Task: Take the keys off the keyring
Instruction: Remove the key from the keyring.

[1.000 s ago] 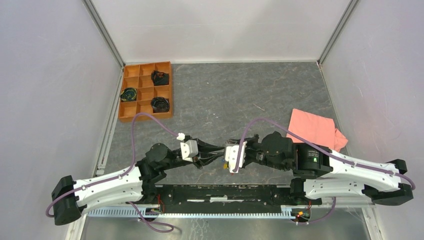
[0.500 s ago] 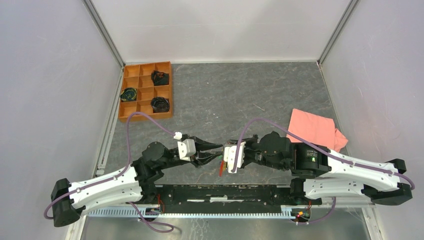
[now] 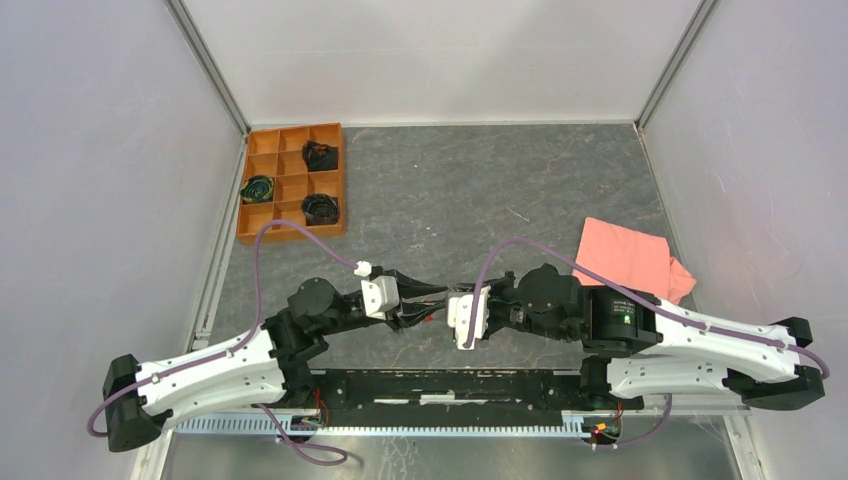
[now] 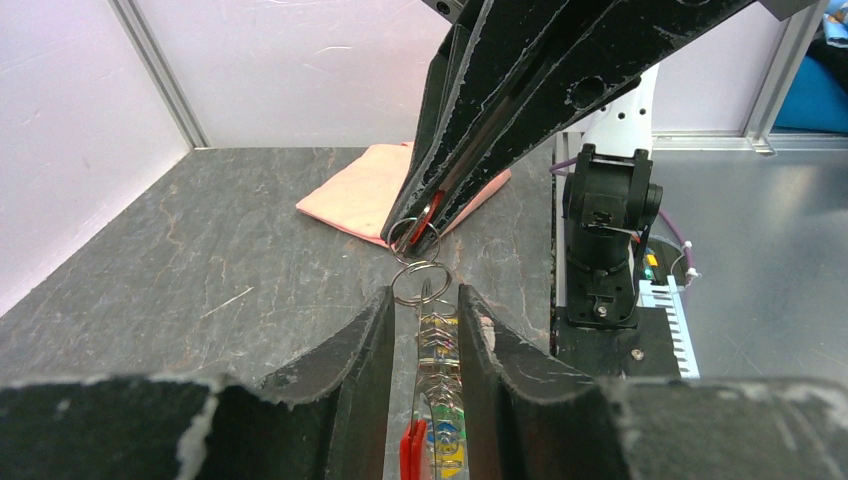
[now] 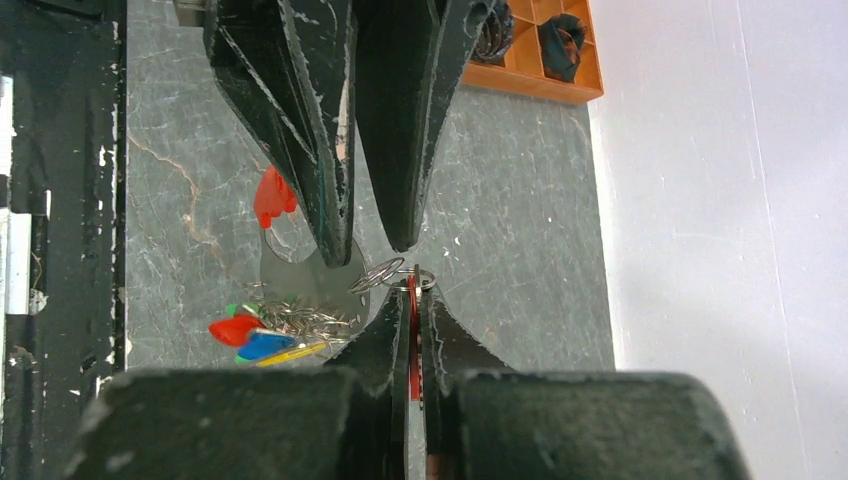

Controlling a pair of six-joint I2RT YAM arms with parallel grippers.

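The keyring (image 5: 411,330) hung, strap upward, keys (image 5: 262,343) downward. The right gripper (image 5: 411,287) pinched its strap and the left gripper (image 4: 425,293), narrow, nipped nothing. Both arms reached inward, tips nearly meeting.

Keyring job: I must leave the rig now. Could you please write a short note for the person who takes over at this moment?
Right gripper: shut on the keyring, by its red strap.
Left gripper: tip to tip with the right one, fingers a narrow gap apart. The keys show in that gap, but it grips nothing.
Things: keyring and keys are held by the right gripper, above the table.
Done: nothing visible; all keys in view are in one bunch at the ring.
Left: take every key off the ring.
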